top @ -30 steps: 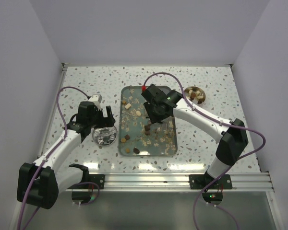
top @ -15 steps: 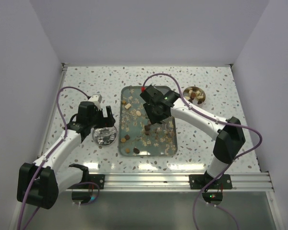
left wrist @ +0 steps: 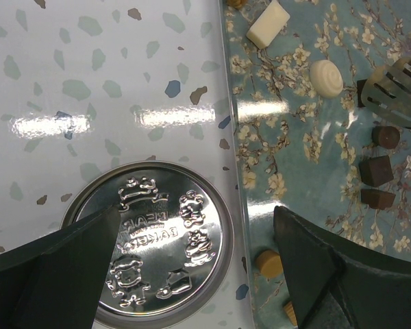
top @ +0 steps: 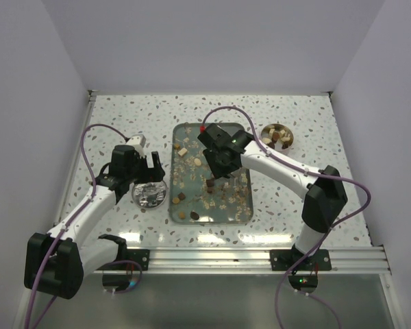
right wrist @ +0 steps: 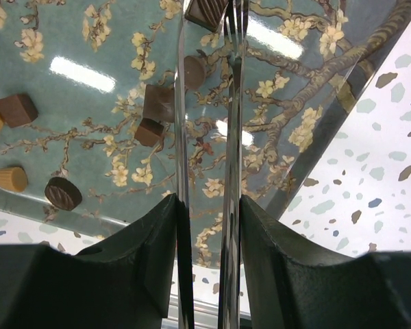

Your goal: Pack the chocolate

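The chocolate lies scattered on a teal flowered tray: dark brown cubes and rounds, tan rounds and cream pieces. My right gripper hovers over the tray's middle. In the right wrist view it is shut on metal tongs, whose tips reach a dark brown piece. My left gripper is open and empty above a silver embossed tin lid left of the tray. The tongs' tip also shows in the left wrist view.
A small round tin holding several chocolates stands right of the tray's far end. Pale blossoms are printed on the tray. White walls close in the speckled table on three sides.
My right gripper with the tongs has come down slightly. The left arm has not moved.
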